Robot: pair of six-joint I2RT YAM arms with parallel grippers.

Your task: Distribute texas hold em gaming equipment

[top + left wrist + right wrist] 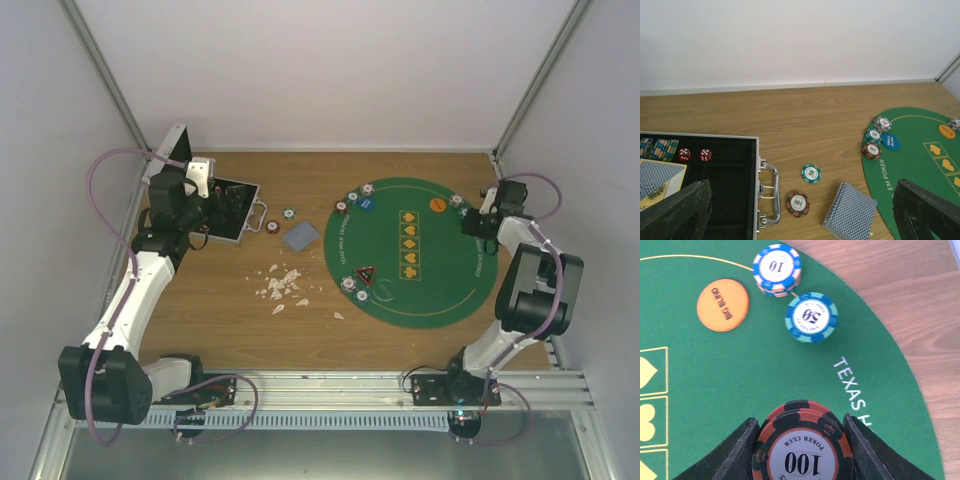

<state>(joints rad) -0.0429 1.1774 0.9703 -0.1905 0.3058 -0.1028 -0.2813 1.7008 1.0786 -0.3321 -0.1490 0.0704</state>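
Note:
My right gripper (802, 440) is shut on a short stack of orange-black 100 chips (805, 450), low over the green poker mat (420, 290) at its right edge (476, 228). Just ahead stand a blue 10 chip stack (776, 267), a teal 50 chip (811, 316) and the orange button (723, 305). My left gripper (800, 222) hangs wide open with nothing in it, over the open case. Right of the case on the wood lie a teal 50 chip (811, 173), a 100 chip (797, 203) and the card deck (850, 212). The blue button (890, 141) sits beside three chips on the mat's left.
An open metal case (758, 190) at the left holds chips, red dice (694, 154) and cards. White scraps (280, 285) lie on the wood near the middle. A red-black triangular token (364, 273) and more chips (350, 286) rest on the mat's near left. Walls enclose the table.

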